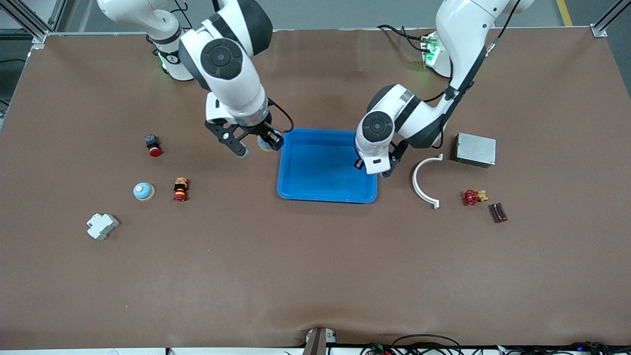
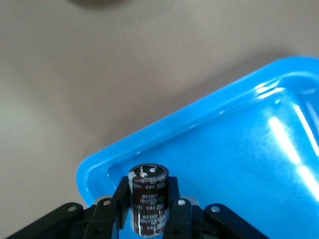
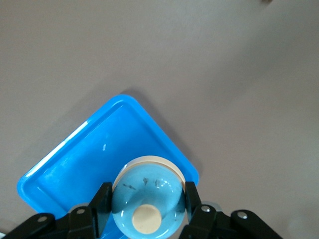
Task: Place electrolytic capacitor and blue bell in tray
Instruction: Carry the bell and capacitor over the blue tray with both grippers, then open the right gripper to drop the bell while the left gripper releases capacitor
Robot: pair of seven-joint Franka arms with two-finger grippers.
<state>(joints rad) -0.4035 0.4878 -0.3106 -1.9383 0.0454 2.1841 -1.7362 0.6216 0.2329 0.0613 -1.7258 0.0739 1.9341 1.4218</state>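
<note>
Over the tray (image 1: 320, 190), left tool (image 2: 149, 209) clamps the capacitor (image 2: 148, 199), right tool (image 3: 148, 209) clamps the blue bell (image 3: 148, 201); next, both should lower and release.

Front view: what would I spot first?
The bright blue tray in the middle of the brown table. Over its edges hang two robot hands: the right hand grips a blue bell, and the left hand grips a dark capacitor.

Bright-blue tray (image 1: 325, 167); pale-blue bell (image 3: 147, 199); dark-brown capacitor (image 2: 148, 199).
</note>
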